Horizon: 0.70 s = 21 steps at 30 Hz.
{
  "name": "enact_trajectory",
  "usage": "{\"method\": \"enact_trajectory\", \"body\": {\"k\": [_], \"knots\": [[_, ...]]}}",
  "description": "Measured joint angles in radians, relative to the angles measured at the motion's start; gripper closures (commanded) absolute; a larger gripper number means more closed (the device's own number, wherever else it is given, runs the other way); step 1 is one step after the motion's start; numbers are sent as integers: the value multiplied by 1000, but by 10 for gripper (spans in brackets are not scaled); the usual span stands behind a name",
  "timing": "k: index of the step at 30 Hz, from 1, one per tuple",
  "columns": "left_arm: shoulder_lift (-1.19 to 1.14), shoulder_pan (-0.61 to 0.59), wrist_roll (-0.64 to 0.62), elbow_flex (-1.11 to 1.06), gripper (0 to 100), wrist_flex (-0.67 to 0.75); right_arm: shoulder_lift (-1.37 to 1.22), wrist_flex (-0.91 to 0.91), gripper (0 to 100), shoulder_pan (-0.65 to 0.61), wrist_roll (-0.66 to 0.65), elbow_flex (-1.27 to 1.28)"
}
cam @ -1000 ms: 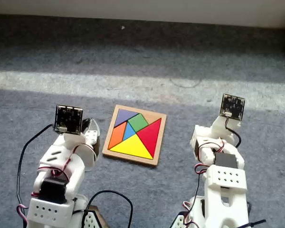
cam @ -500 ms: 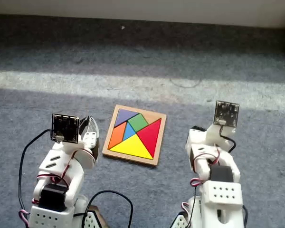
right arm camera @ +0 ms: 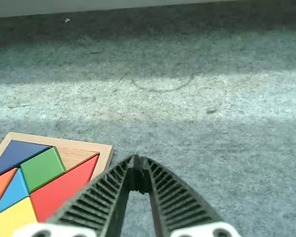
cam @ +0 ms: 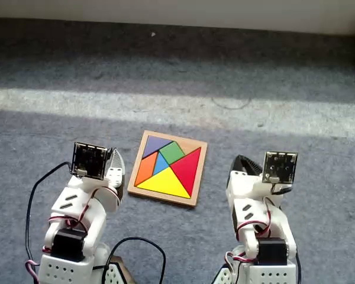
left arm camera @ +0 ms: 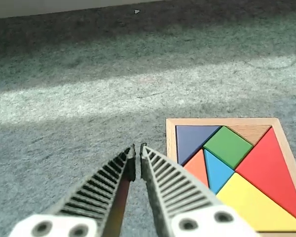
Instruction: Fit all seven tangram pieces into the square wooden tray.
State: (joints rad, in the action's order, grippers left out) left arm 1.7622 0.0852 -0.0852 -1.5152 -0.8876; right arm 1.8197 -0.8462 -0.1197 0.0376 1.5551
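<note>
The square wooden tray [cam: 203,168] lies on the carpet between the two arms. In it sit a red triangle [cam: 186,168], a yellow triangle [cam: 165,184], a green square [cam: 173,152], a purple piece [cam: 154,145], an orange piece [cam: 144,170] and a blue triangle [cam: 160,164]. A small triangle of bare wood [left arm camera: 251,132] shows between the green square and the red triangle. My left gripper [left arm camera: 137,149] is shut on nothing, just off the tray's left side. Also shut on nothing, my right gripper [right arm camera: 138,160] hangs over carpet beside the tray's right edge [right arm camera: 107,148].
Grey carpet [cam: 177,89] stretches all around, with a sunlit band across the far side. A pale wall edge [cam: 177,9] runs along the back. Cables [cam: 136,245] loop by the left arm's base.
The right arm has drawn back toward its base, its wrist camera dropping lower in the high view. The left arm shifted slightly. The tray and pieces have not moved.
</note>
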Motion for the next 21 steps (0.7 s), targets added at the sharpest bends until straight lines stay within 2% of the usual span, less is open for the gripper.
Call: {"method": "enact_trajectory", "body": {"k": [8, 11, 17, 21], "knots": [[2, -3, 0, -84, 952, 0, 8, -35, 975, -2, 0, 17], [-2, -51, 0, -157, 952, -2, 6, -37, 975, -2, 0, 83], [0, -160, 0, -161, 951, 0, 5, -58, 975, 2, 0, 115], [0, -180, 0, -161, 951, -2, 5, -83, 975, 8, 0, 115]]}}
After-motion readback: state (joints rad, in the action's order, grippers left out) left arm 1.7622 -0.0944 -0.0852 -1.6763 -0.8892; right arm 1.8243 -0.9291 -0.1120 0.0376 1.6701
